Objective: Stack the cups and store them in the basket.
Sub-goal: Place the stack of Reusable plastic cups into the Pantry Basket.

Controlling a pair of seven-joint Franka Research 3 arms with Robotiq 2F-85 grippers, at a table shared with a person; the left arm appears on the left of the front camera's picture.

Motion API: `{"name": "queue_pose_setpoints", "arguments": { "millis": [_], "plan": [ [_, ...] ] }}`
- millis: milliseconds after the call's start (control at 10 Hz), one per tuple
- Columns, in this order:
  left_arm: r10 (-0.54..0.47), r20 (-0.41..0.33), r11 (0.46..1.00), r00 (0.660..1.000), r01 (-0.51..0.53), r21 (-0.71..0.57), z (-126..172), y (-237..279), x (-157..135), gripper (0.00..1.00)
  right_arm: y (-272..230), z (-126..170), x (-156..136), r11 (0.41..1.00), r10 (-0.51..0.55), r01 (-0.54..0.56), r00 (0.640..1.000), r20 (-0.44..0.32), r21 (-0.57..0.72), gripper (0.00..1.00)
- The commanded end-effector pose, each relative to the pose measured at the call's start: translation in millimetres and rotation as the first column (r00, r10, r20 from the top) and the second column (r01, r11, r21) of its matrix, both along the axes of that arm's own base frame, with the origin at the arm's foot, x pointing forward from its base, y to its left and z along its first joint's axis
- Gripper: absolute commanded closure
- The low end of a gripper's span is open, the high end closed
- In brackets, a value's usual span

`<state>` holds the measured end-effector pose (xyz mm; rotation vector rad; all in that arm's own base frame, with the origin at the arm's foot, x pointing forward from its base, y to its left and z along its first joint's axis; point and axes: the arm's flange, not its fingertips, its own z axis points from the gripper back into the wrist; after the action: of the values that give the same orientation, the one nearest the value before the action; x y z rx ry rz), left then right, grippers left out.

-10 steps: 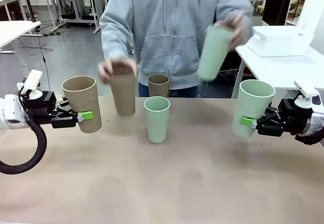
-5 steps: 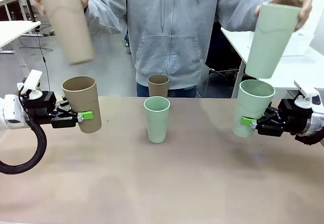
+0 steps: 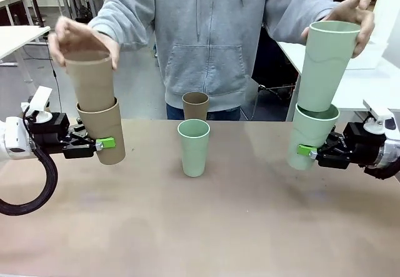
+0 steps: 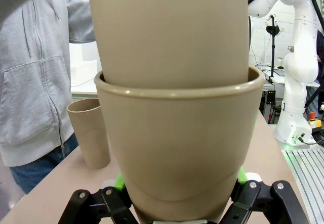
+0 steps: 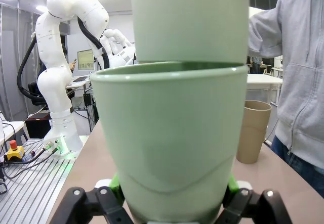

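My left gripper [image 3: 100,143] is shut on a tan-brown cup [image 3: 103,133] held above the table at the left; the person's hand [image 3: 78,36] lowers a second tan cup [image 3: 90,83] into it. In the left wrist view that held cup [image 4: 179,143] takes the inserted cup [image 4: 172,29]. My right gripper [image 3: 306,151] is shut on a mint green cup [image 3: 309,136] at the right, and the person's other hand pushes another mint cup [image 3: 325,64] into it. The right wrist view has the held cup [image 5: 172,138] and the entering cup [image 5: 190,19]. One mint cup [image 3: 193,147] and one tan cup [image 3: 195,105] stand mid-table.
The person in a grey hoodie [image 3: 206,39] stands at the far edge. A white bin [image 3: 369,55] rests on a side table at the right. Bare tabletop [image 3: 206,227] lies in front of the standing cups.
The person raised a tan cup and a mint cup, then brought them down into the cups that my grippers hold. Both arms stayed still.
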<state>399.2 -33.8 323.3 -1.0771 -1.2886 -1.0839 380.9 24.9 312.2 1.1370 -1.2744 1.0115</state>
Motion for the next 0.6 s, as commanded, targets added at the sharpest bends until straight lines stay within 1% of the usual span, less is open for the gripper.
{"name": "queue_pose_setpoints", "arguments": {
  "millis": [0, 500],
  "plan": [
    [-0.001, 0.007, 1.0, 1.0, 0.001, -0.004, 3.1, 0.8, -0.4, 0.16, -0.9, 3.2, 0.2, 1.0, -0.002, 0.002, 1.0, 0.008, -0.001, 0.16],
    [-0.001, 0.007, 1.0, 1.0, 0.001, -0.004, 3.1, 0.8, -0.4, 0.16, -0.9, 3.2, 0.2, 1.0, -0.002, 0.002, 1.0, 0.008, -0.001, 0.16]
  ]
}}
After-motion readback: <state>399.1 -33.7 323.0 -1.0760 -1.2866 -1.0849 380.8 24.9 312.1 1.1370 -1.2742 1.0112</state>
